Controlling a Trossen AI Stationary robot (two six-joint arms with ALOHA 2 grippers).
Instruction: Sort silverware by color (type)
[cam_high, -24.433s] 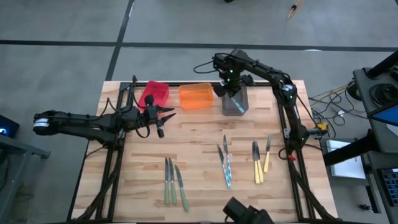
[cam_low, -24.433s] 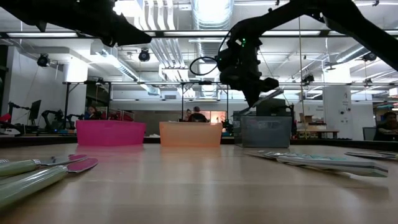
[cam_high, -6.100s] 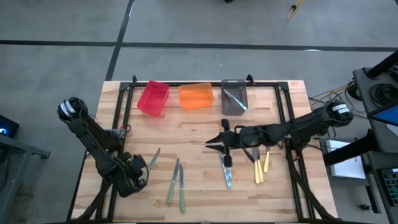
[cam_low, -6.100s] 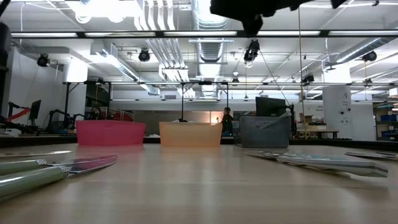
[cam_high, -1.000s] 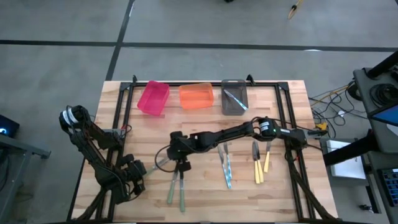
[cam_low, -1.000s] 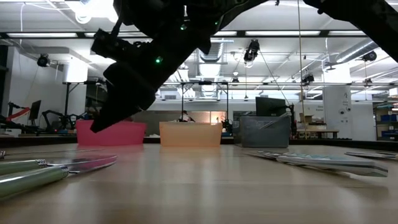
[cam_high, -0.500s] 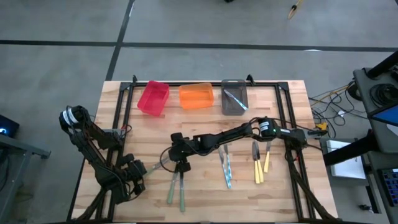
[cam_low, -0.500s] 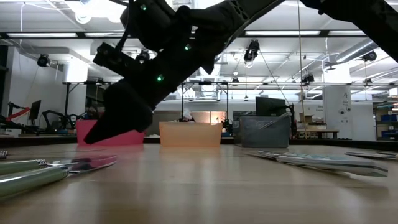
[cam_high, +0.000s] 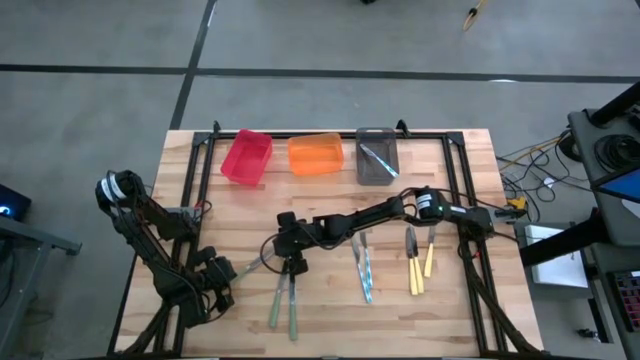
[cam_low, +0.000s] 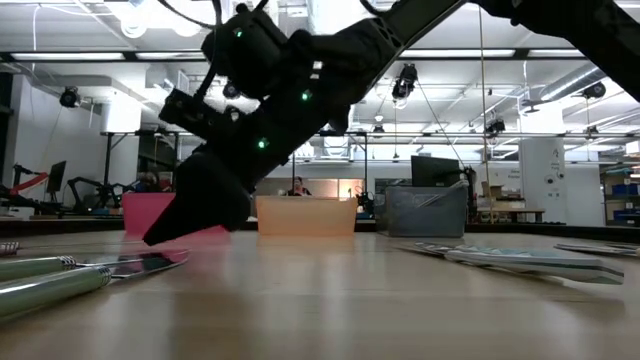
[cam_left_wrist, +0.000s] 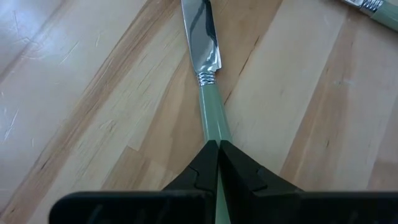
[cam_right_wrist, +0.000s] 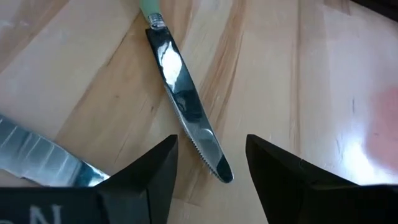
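The silverware lies in 3 colour groups on the near half of the table (cam_high: 320, 215). The green-handled knife (cam_high: 252, 265) under work rests flat and slanted, near the left front corner, with 2 more green-handled pieces (cam_high: 284, 300) just beside it. The blue-handled pieces (cam_high: 362, 268) lie near the centre. The yellow-handled pieces (cam_high: 419, 258) lie toward the right. One utensil (cam_high: 377, 160) already sits in the grey bin (cam_high: 376, 141); the red bin (cam_high: 245, 157) and orange bin (cam_high: 315, 155) at the far edge show no contents from above.

The left gripper (cam_left_wrist: 217, 155) is low at the left front corner, fingers pressed together, pinching the handle end of the knife. The handle runs straight out from between the fingertips, blade forward. This grip probably steadies or offers the knife so that the blade end is free for the other arm.

The right gripper (cam_right_wrist: 208, 155) reaches across the table to the same knife, jaws spread wide and straddling the blade tip, holding nothing. The low view shows its fingers angled down close to the wood, just above the blade. The wide spread leaves clearance on both sides of the flat blade before closing. A thin blade lying flush on wood is likely hard to catch, which may explain why 2 arms work on 1 piece.
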